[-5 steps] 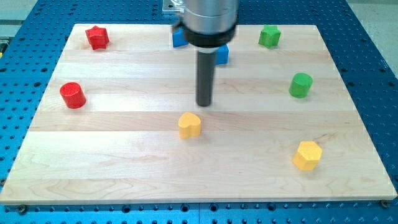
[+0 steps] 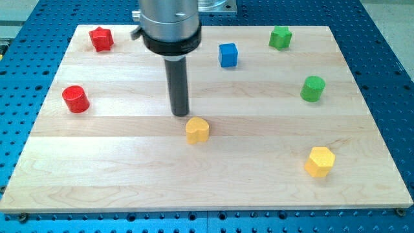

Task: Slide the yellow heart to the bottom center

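The yellow heart [image 2: 197, 130] lies on the wooden board [image 2: 129, 175] near its middle, a little left of centre. My tip [image 2: 179, 114] stands just above and to the left of the heart, a small gap apart from it. The dark rod rises from the tip into the grey arm end at the view's top.
A red star [image 2: 101, 39] sits at the top left, a red cylinder [image 2: 76, 99] at the left. A blue cube [image 2: 228, 55], a green star [image 2: 281, 37] and a green cylinder [image 2: 312, 88] lie to the upper right. A yellow hexagon [image 2: 319, 162] lies at the bottom right.
My tip has moved to the view's left and slightly down, from above-right of the yellow heart to above-left of it. The blue cube now shows fully. No block has moved.
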You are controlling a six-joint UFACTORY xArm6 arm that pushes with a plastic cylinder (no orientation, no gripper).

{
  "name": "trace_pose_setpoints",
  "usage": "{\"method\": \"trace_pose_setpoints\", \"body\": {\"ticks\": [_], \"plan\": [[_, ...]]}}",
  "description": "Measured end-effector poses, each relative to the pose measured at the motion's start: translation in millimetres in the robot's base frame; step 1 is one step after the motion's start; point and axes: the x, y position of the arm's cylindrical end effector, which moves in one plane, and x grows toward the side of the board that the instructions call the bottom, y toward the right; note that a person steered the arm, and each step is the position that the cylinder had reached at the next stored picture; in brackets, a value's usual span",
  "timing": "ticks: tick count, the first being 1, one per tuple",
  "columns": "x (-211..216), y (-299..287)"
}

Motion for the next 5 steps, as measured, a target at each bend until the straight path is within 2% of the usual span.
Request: {"method": "trace_pose_setpoints", "body": {"ticks": [2, 3, 4, 5], "plan": [[93.5, 12.5], [72.3, 10.2], [51.4, 45.3], [65.5, 53.2]]}}
